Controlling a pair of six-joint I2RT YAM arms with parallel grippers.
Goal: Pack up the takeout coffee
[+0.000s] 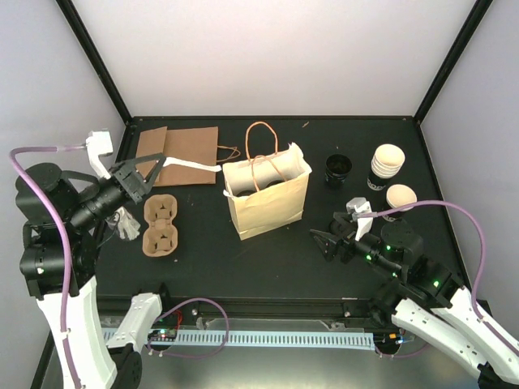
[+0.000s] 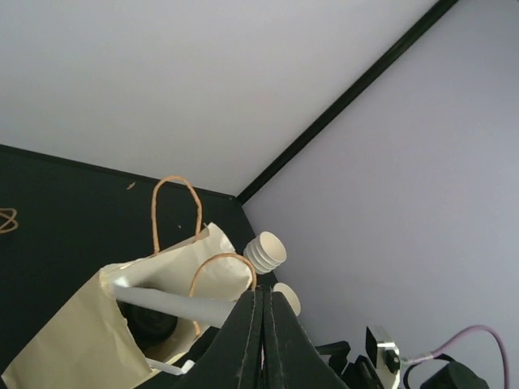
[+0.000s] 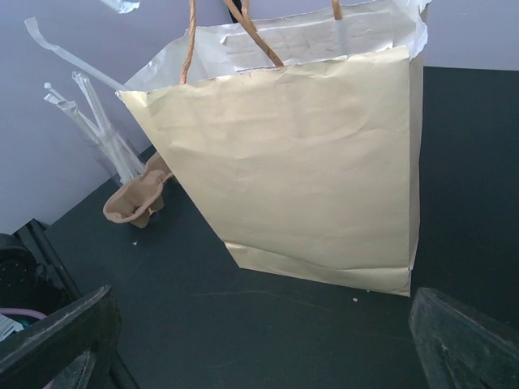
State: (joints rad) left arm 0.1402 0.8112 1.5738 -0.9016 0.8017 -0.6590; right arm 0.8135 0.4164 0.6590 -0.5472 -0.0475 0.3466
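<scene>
Top external view puts the right gripper (image 1: 331,233) at lower right of the frame, jaws spread wide and holding nothing, aimed left at the paper bag (image 1: 268,207). The right wrist view agrees: it is filled by the bag's flat side, with no cup in sight. The takeout coffee cup (image 1: 401,197) stands upright, mouth up, just up and to the right of that gripper, so it lies behind and beside the jaws rather than ahead of them. Just above it in the frame is a stack of cups (image 1: 388,160), with a black cup (image 1: 338,168) to the stack's left. The right arm is plainly the nearer; by my judgement it must swing its wrist round to the right before it can close across the cup's side wall. At far left the left gripper (image 1: 154,166) is clamped on a paper-wrapped straw (image 1: 190,164), whose long axis runs rightward to the bag's upper-left rim — well apart from the cup, with the bag between them. Something dark and round shows inside the bag in the left wrist view; what it is I cannot tell.
</scene>
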